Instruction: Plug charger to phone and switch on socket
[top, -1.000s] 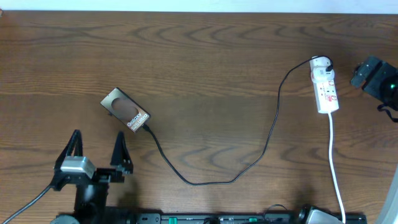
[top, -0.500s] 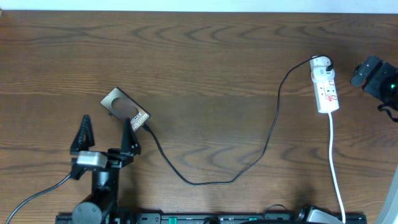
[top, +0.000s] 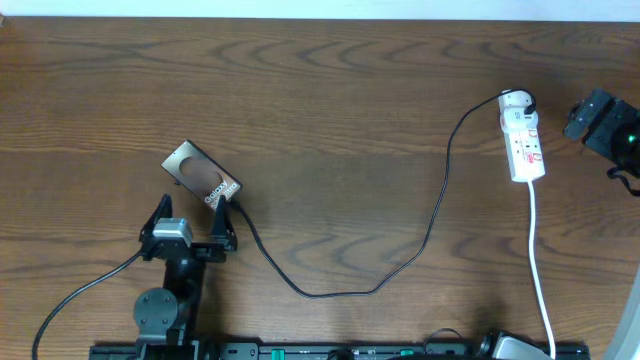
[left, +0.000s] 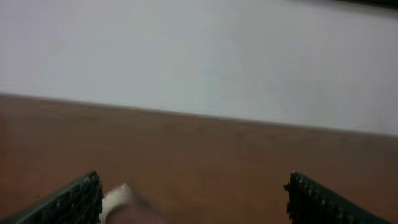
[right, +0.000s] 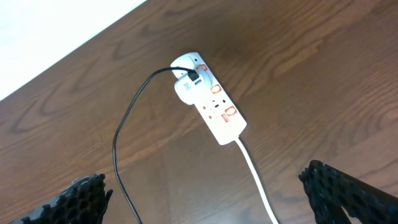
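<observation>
Brought the left gripper (top: 193, 215) up from the lower left of the overhead view to just below the phone (top: 198, 172), left of centre, fingers as wide apart as a second ago. Set its right finger beside the charger (top: 330, 294) where the tip met the phone's lower-right end; could not tell whether seated. Held the right gripper (right: 205, 183) wide open over the socket (top: 524, 140) at upper right, plug already in. Judged the seating check and the switch as remaining.
</observation>
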